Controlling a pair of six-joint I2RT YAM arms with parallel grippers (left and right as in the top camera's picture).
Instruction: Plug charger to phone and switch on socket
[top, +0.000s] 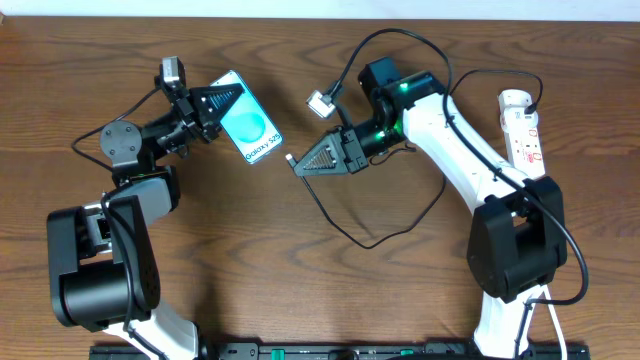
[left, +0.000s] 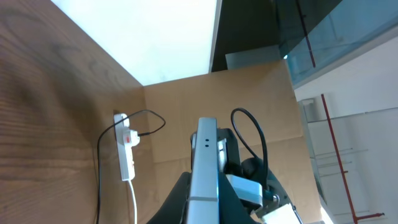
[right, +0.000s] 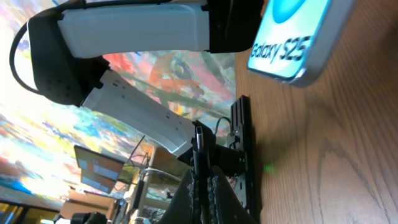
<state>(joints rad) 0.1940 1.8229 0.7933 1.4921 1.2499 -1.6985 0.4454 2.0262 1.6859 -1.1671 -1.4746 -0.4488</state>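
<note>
My left gripper (top: 222, 100) is shut on the phone (top: 249, 124), a slim phone with a turquoise screen reading "Galaxy S25", held tilted off the table at upper left. Its silver edge shows in the left wrist view (left: 203, 168), its corner in the right wrist view (right: 292, 37). My right gripper (top: 305, 163) is shut on the charger's plug tip (top: 290, 159), just right of the phone's lower end and apart from it; the tip shows between the fingers (right: 199, 146). The thin black cable (top: 375, 240) loops over the table. The white socket strip (top: 523, 130) lies at far right.
A small white camera is mounted near the right arm's wrist. The strip's white lead (top: 555, 325) runs toward the front edge. The strip also shows in the left wrist view (left: 126, 152) against a brown board.
</note>
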